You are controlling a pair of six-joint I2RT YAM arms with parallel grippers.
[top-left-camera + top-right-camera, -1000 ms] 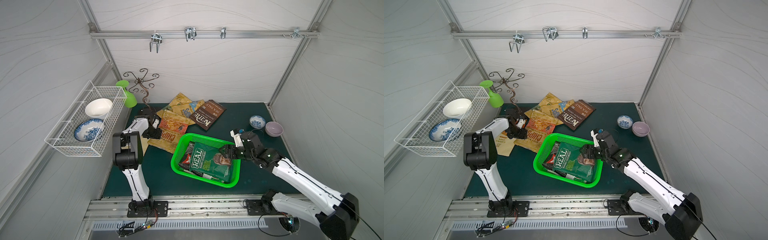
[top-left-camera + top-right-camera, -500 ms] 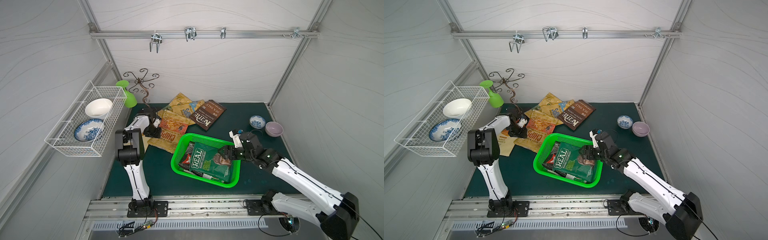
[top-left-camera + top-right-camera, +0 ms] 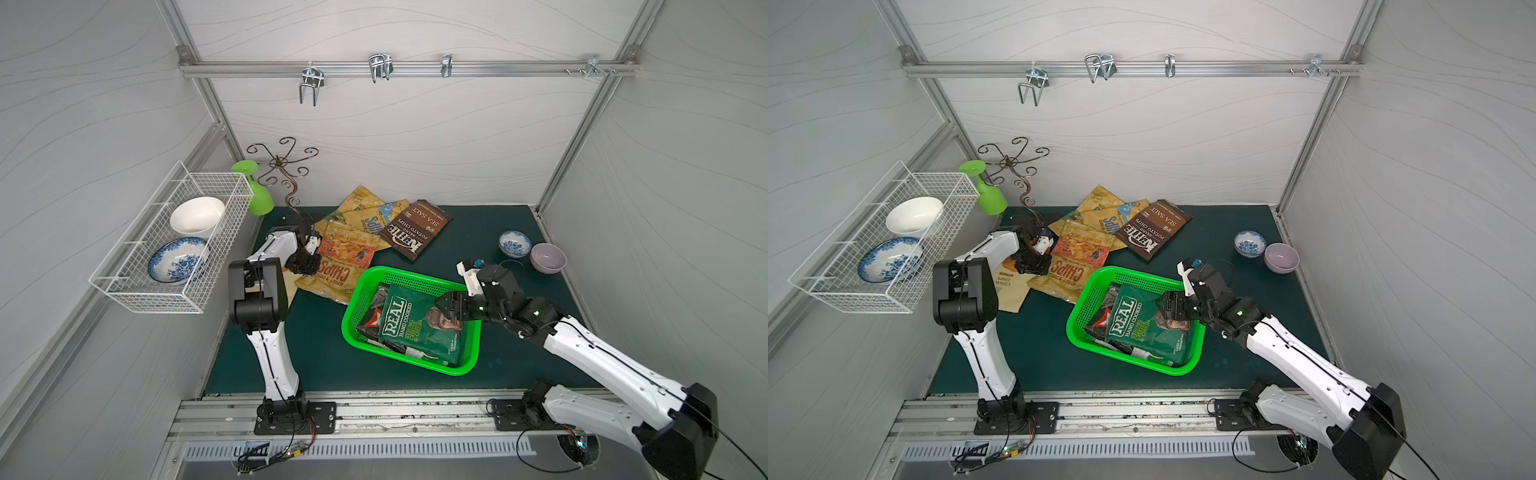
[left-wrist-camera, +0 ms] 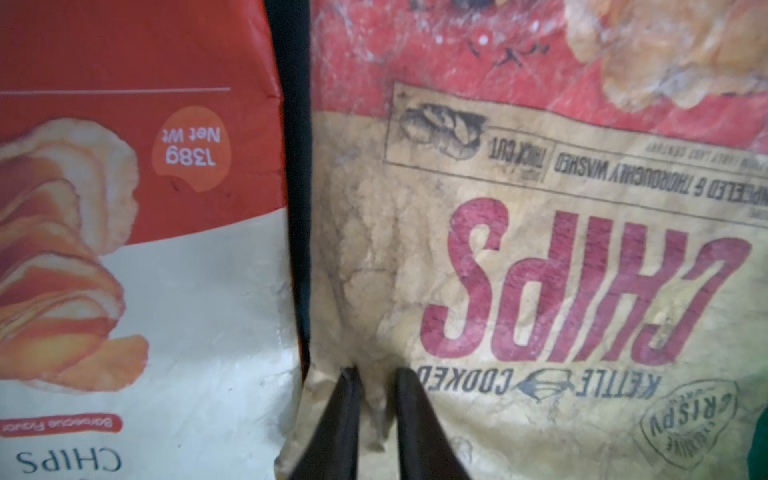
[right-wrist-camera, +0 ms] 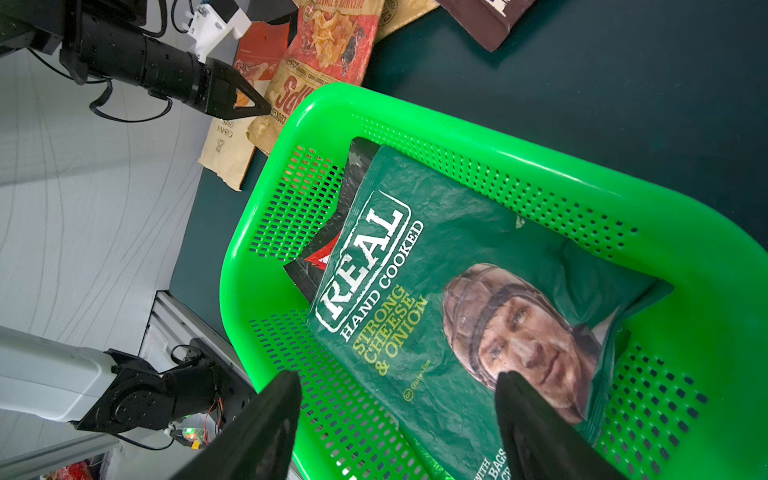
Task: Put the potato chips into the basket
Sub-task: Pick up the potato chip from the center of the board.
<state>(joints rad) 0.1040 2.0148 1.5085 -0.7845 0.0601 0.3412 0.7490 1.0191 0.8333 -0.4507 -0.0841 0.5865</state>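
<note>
Black jaws on the left gripper (image 4: 376, 374) were squeezed nearly together, pinching a crinkled fold at the edge of the tan CHIPS bag (image 4: 540, 291). A red-and-white CHIPS bag (image 4: 145, 208) lay just beside it, with only a thin dark strip of mat (image 4: 297, 166) between them.

In a top view that tan bag (image 3: 332, 276) sat left of centre, right up against the basket (image 3: 345, 328)'s upper-left corner, with an orange panel printed on it. The brown Kettle bag (image 3: 415, 230) lay above the basket, well apart from it.

The right gripper (image 5: 399, 376) was spread wide, gripping nothing, over the dark green REAL bag (image 5: 415, 291). That one was inside the basket, on top of a black-and-red bag (image 5: 320, 257). The tips weren't touching it.
</note>
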